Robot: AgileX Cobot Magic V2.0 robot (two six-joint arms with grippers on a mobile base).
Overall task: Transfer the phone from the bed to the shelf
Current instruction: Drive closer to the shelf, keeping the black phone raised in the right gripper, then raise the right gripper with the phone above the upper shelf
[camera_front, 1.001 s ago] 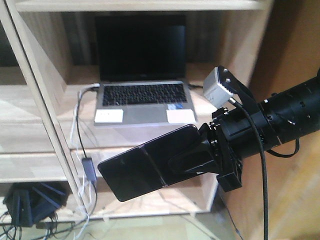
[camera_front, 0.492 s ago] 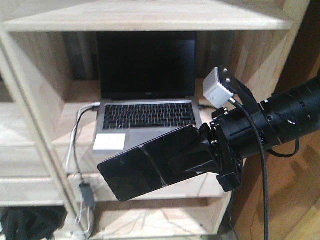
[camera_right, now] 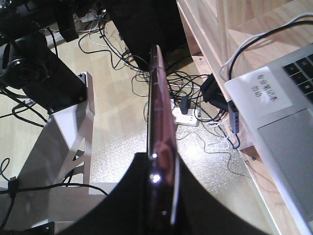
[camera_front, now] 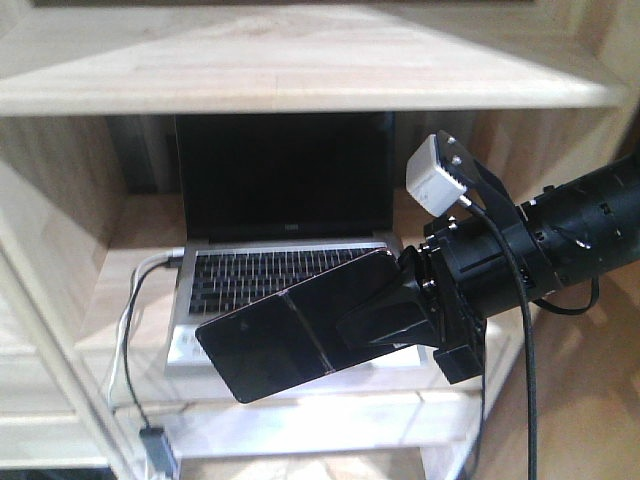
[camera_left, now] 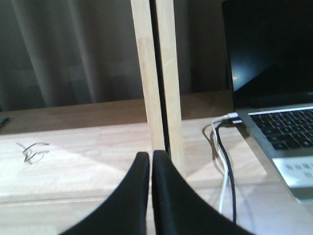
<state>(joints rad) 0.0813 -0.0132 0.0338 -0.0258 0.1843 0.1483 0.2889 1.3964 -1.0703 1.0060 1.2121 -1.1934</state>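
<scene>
Shelf (camera_front: 300, 75) behind — right gripper (camera_front: 368, 318) clamps phone (camera_front: 265, 348) (laptop (camera_front: 285, 190) open)

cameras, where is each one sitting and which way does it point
Front view: on the robot's front, facing the shelf and the open laptop; the right arm shows, its right pincer holding the phone.
Left wrist: behind the shut left pincer, facing a shelf upright.
Right wrist: behind the right pincer, looking down the phone's edge at floor cables.
Shared: all three show the laptop.
</scene>
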